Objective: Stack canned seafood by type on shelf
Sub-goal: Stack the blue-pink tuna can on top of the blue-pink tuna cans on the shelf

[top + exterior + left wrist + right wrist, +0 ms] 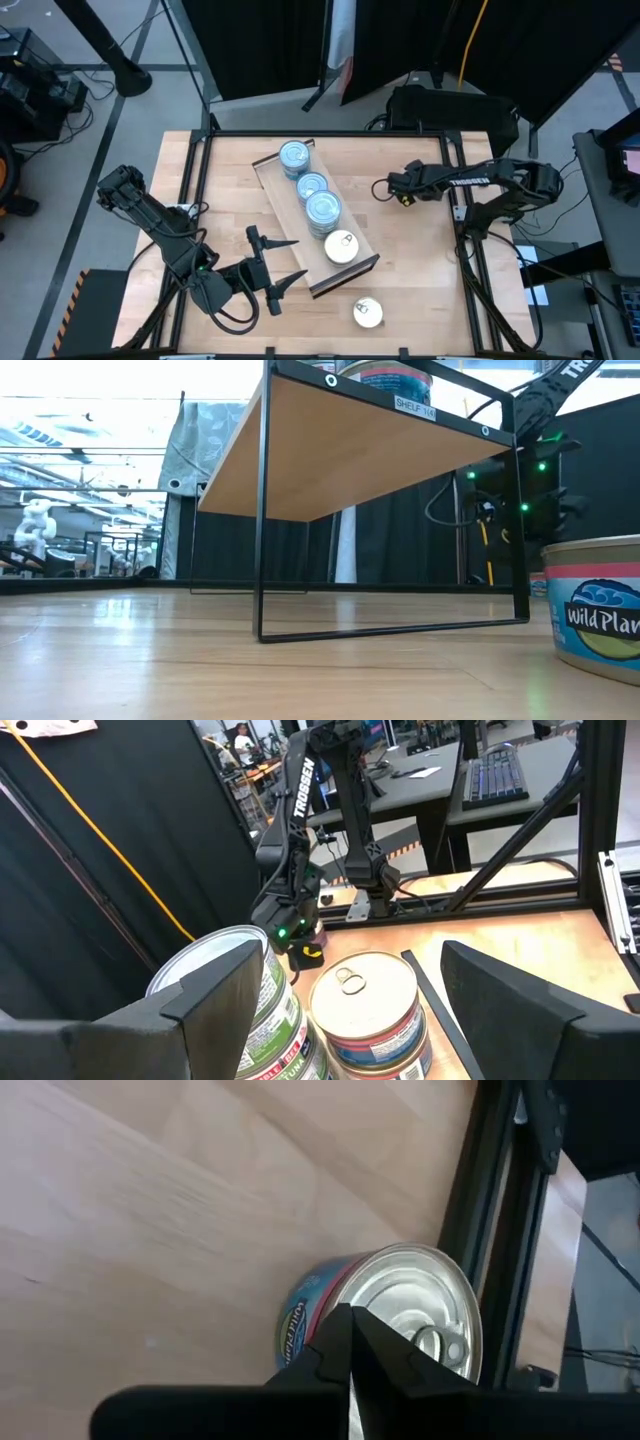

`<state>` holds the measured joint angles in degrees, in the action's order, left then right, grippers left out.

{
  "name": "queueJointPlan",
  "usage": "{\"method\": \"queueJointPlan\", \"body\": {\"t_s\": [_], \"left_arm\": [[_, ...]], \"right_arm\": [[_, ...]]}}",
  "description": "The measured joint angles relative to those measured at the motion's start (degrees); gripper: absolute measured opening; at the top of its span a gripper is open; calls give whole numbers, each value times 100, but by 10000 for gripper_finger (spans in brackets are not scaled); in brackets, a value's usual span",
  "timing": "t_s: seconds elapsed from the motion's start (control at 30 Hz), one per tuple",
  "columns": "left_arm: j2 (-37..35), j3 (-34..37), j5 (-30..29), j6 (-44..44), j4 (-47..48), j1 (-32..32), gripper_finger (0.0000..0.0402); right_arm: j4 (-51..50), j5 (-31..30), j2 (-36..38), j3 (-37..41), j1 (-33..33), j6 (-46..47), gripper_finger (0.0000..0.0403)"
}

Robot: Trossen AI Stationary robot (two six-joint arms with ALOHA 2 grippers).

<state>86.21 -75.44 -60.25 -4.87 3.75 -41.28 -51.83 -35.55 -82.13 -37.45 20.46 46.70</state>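
A loose tin (367,313) reading "Wild Pla…" lies on the bench (420,250) at 6 o'clock. Left hand (277,264), fingers spread, holds nothing. The shelf (372,264), tagged "SHELF", carries one silver-topped tin (342,246) and three blue-topped stacks (311,187). Right hand (381,187), at 3 o'clock, is closed and empty.

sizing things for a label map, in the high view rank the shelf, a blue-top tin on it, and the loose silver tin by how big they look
1. the shelf, by far the largest.
2. the blue-top tin and the loose silver tin look about alike; the stacked one is nearer the camera, so no ranking.
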Motion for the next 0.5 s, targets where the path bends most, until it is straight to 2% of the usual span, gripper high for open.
{"method": "queueJointPlan", "body": {"t_s": [0.5], "left_arm": [[0,0,0,-2,-2,0,306]], "right_arm": [[325,1,3,-72,-592,295,0]]}}
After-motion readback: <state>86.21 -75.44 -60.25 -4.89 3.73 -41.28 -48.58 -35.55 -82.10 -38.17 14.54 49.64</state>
